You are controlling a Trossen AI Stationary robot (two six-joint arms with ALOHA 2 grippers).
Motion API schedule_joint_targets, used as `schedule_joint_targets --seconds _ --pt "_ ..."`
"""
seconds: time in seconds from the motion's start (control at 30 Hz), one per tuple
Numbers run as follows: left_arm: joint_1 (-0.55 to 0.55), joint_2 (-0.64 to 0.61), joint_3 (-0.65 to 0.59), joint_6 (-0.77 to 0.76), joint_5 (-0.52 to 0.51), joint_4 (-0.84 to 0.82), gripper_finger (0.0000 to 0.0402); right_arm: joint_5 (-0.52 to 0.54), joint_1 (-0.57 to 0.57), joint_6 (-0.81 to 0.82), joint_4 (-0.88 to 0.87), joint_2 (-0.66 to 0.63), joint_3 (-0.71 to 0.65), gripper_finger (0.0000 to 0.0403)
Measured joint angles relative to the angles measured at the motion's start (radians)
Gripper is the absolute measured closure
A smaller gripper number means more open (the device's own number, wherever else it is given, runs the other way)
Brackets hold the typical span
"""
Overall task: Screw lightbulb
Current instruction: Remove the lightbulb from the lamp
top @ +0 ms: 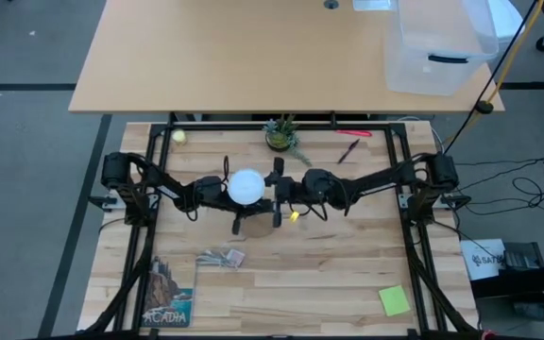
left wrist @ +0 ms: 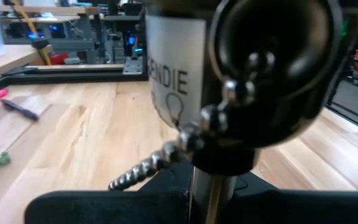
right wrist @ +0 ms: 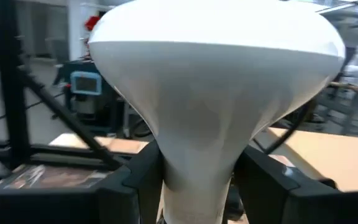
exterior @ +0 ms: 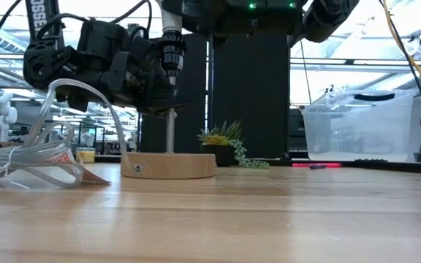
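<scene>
The lightbulb (top: 246, 186) shows its white globe from above at the table's middle. In the right wrist view its globe and pale cone (right wrist: 197, 112) fill the picture. It stands over the black socket (exterior: 170, 57) of the round wooden stand (exterior: 168, 166), which rests flat on the table. My right gripper (top: 270, 189) reaches in from the right and is shut on the bulb. My left gripper (top: 227, 194) reaches in from the left and is shut on the stand's metal rod (exterior: 170, 131). The bulb's screw base is hidden. My left gripper holds the stand's metal rod (left wrist: 213, 193) just below the black socket, between its two fingers, coming level from the table's left; the fingers lie across the upright rod. The stand's wooden base stays on the table. My right gripper pinches the bulb's pale cone (right wrist: 194, 180) below the globe between its two fingers (right wrist: 143, 180), coming level from the table's right. The bulb stands upright, globe up, over the socket.
A coiled pale cable (exterior: 42, 150) lies left of the stand, near side. A small plant (top: 281, 135), a pink pen (top: 352, 133) and a green ball (top: 178, 136) lie at the far edge. A booklet (top: 168, 302) and a green note (top: 394, 300) lie near the front.
</scene>
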Motion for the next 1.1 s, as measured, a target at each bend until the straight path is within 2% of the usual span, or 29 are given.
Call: schedule_joint_targets --seconds 0.13,0.43,0.67,0.9,1.1 --pt "0.0 0.0 0.001 0.003 0.022 -0.001 0.0379 -0.102 -0.03 -0.012 -0.027 -0.01 0.001 0.024" --pt "-0.001 0.001 0.003 0.012 0.069 -0.007 0.0379 -0.406 -0.119 -0.041 -0.033 -0.013 0.001 0.0239" --pt "-0.002 0.001 0.003 0.008 0.086 -0.007 0.0379 -0.521 -0.152 -0.052 -0.019 -0.011 0.001 0.0239" --pt "-0.003 0.001 0.001 0.001 0.1 0.0 0.0379 -0.519 -0.152 -0.036 -0.101 -0.008 0.061 0.0234" --pt "-0.003 0.0 0.0 -0.002 0.094 -0.001 0.0379 -0.458 -0.137 -0.005 -0.127 -0.008 0.076 0.0189"
